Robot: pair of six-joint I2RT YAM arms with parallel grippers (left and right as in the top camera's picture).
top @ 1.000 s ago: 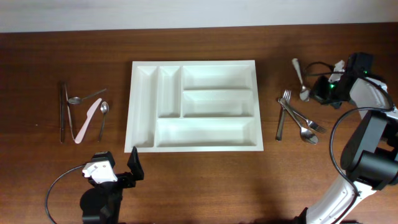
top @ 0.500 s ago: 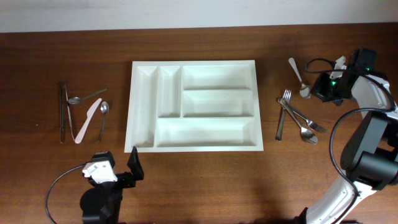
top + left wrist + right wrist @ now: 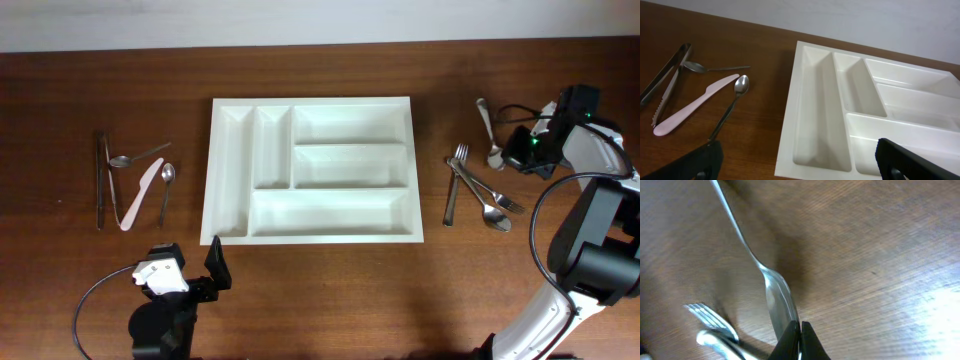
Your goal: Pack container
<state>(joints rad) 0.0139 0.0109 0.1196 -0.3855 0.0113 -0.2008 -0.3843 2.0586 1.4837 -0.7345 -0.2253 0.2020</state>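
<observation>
Container [image 3: 310,102] mid-table [image 3: 80,280], one spoon gripped out on the right.

The white five-compartment container is seen lying flat, set between two groups of cutlery. The right hand [image 3: 800,340] is pinched shut on the tip of a spoon [image 3: 775,292] bowl, the handle stretching away from it over the wood. A fork [image 3: 453,185] and other crossed pieces are spread just beside that spoon, nearer the container. The left hand [image 3: 797,162] is held wide apart, raised at the near edge, with the container's near left corner framed between its fingers and not touched. Tongs [image 3: 101,180], a pink knife [image 3: 140,195] and two smaller spoons are laid out on the left, well apart from the container.
</observation>
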